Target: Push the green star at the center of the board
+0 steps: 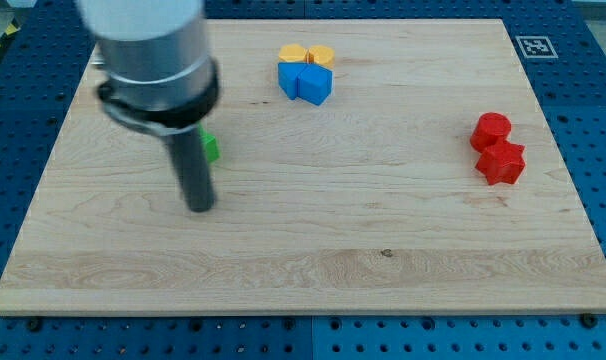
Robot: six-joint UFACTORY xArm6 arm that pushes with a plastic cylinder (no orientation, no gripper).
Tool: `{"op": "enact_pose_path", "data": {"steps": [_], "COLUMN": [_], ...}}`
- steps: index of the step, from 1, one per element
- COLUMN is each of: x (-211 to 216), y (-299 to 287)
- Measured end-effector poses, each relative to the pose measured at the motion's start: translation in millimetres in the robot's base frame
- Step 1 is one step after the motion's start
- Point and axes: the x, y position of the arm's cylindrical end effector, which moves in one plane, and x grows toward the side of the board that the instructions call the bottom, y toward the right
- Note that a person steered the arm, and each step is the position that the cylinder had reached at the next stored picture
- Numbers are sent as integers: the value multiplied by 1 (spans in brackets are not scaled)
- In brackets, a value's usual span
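Observation:
A green block (211,148) shows only as a small sliver at the right side of my dark rod, on the left half of the board; its shape is mostly hidden by the arm. My tip (200,207) rests on the wood just below and slightly left of that green block. Whether the tip touches it cannot be told.
Two blue blocks (305,81) sit at the top middle with two orange-yellow blocks (306,54) right behind them. Two red blocks (497,148) sit at the view's right. The wooden board (383,250) lies on a blue perforated table.

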Motion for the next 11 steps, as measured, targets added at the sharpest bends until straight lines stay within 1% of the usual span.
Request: {"op": "enact_pose_path", "data": {"steps": [1, 2, 3, 5, 6, 8, 9, 10, 11], "x": [-11, -39, -55, -55, -64, -64, -64, -64, -64], "y": [-62, -101, -88, -83, -81, -22, -9, -8, 17]}}
